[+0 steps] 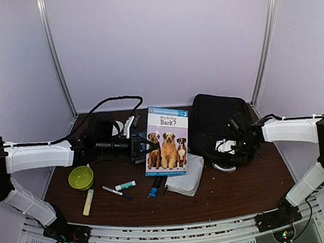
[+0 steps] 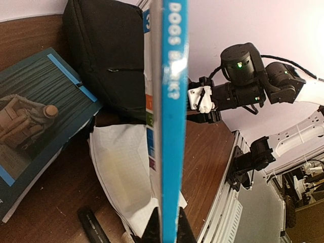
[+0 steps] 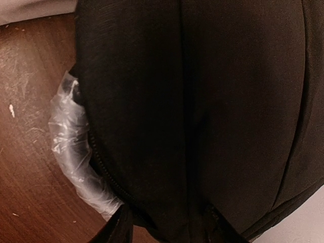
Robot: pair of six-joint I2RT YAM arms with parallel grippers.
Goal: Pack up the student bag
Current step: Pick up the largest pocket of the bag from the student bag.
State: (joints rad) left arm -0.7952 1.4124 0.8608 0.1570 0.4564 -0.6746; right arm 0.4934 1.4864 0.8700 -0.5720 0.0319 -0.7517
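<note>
The student bag (image 1: 217, 121) is black and lies at the back right of the table, its grey handle (image 1: 225, 167) towards the front. It fills the right wrist view (image 3: 202, 101), the handle (image 3: 76, 152) wrapped in clear plastic. My right gripper (image 1: 236, 144) is at the bag's near edge, and in its wrist view the right gripper (image 3: 167, 225) is closing on a fold of the black fabric. A dog book (image 1: 167, 140) stands upright in mid-table with my left gripper (image 1: 144, 147) on its left edge. Its blue spine (image 2: 174, 126) runs up from the left gripper (image 2: 164, 230), shut on it.
A white pouch (image 1: 187, 175) lies in front of the book. A second, teal book (image 2: 35, 116) lies flat beside the bag. A green bowl (image 1: 80, 177), a yellow stick (image 1: 88, 202) and markers (image 1: 117, 191) sit front left, with a blue pen (image 1: 154, 187) near the pouch.
</note>
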